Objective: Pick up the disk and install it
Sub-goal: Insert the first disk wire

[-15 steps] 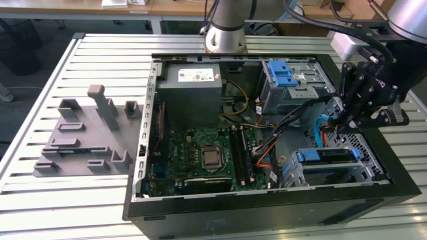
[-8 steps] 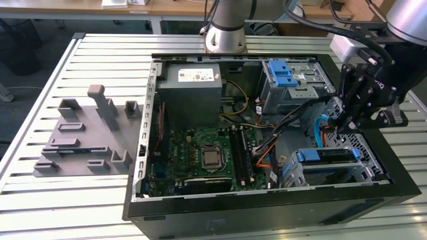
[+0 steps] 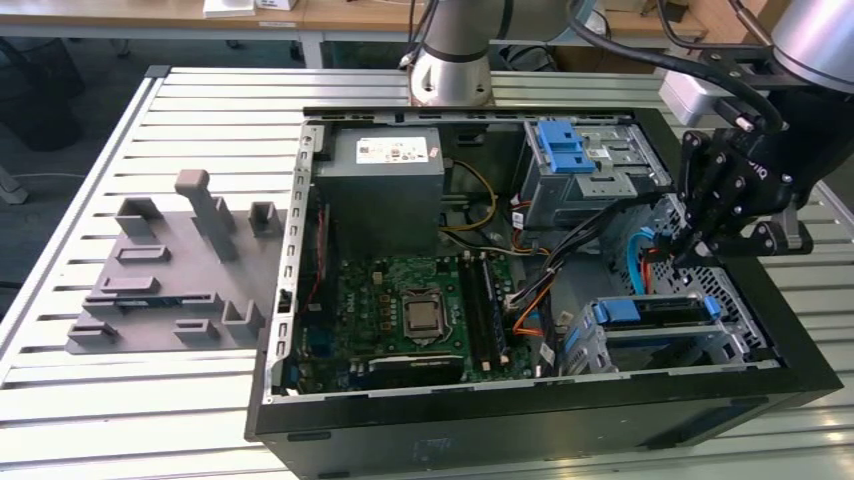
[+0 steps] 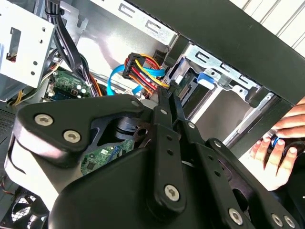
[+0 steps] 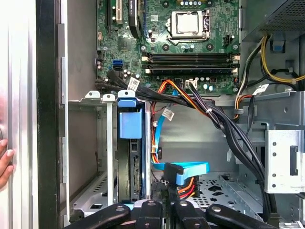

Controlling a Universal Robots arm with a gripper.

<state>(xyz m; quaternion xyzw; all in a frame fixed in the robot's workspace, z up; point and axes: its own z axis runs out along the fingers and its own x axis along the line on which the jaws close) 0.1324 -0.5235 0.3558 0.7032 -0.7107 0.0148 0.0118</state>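
One disk (image 3: 650, 312) sits in the near drive cage (image 3: 663, 340) of the open computer case (image 3: 534, 420), at the exterior view's right, blue rails upward. Our gripper (image 3: 683, 262) hangs just beside it, over the cables (image 3: 587, 235).

Second wrist view: the jaws are closed on the red and yellow cable plug (image 4: 143, 71); it is clamped between them. A person's hand (image 4: 279, 152) rests at the case edge.

First wrist view: the disk (image 5: 130, 157) stands in the cage with its blue latch (image 5: 130, 124) showing. We judge seating should be checked squarely along the rails, keeping the blue cable (image 5: 183, 171) clear.
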